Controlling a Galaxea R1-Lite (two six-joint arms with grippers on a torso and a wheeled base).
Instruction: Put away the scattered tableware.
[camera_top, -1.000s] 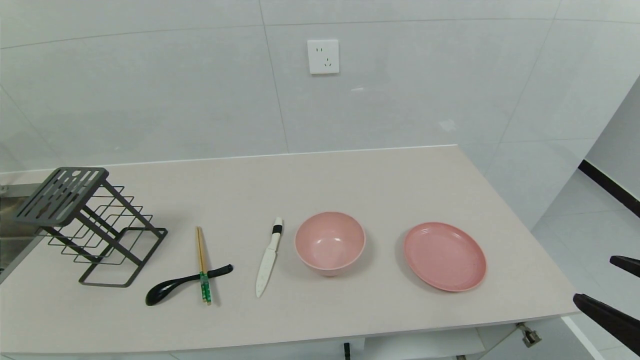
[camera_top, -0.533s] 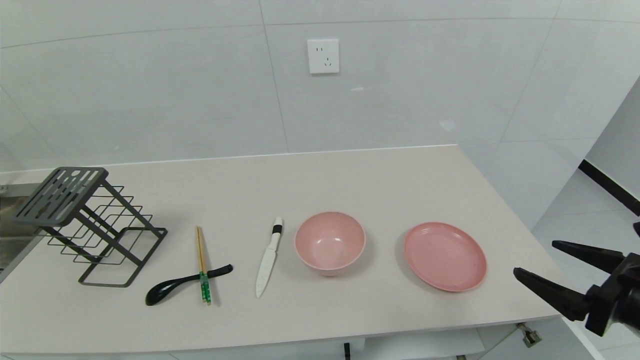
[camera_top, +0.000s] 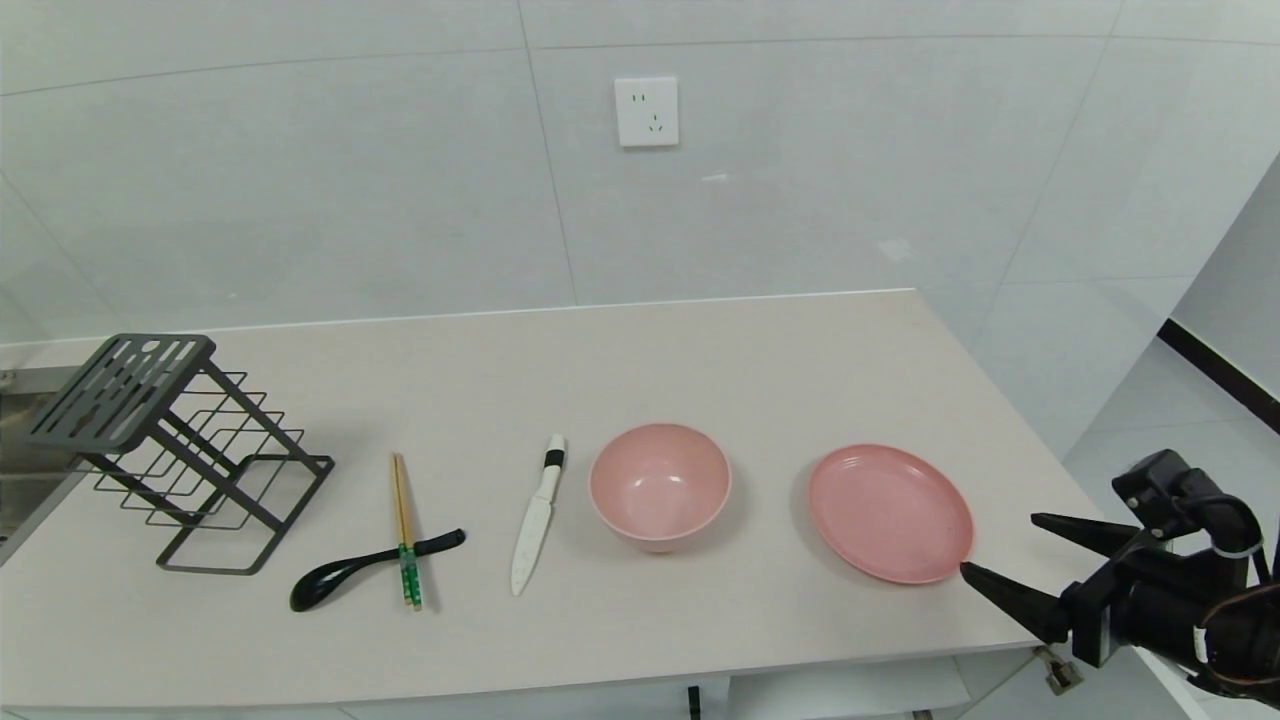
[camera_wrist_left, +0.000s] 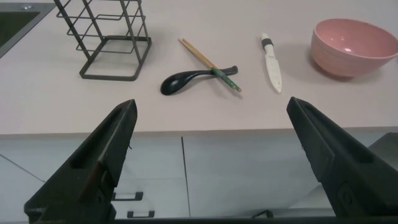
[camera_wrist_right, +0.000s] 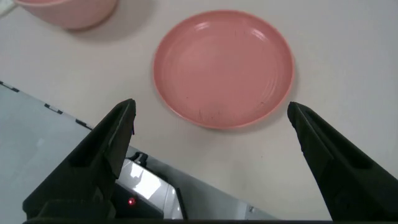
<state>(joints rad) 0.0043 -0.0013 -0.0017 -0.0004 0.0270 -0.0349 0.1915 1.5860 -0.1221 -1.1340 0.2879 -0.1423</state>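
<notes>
Head view shows the rack (camera_top: 120, 385) at nine o'clock; right wrist view, the plate's (camera_wrist_right: 224, 68) ringed face. Right gripper (camera_top: 1000, 543), at the plate's four o'clock, gapes wide, empty; left gripper (camera_wrist_left: 211, 102) likewise.

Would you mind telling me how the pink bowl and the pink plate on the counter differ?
The bowl is deep with tall sides; the plate is shallow and flat. The plate spans wider than the bowl. The bowl sits beside the knife, while the plate lies closer to the open right pincer. Both are pink, empty and upright on the counter.
</notes>
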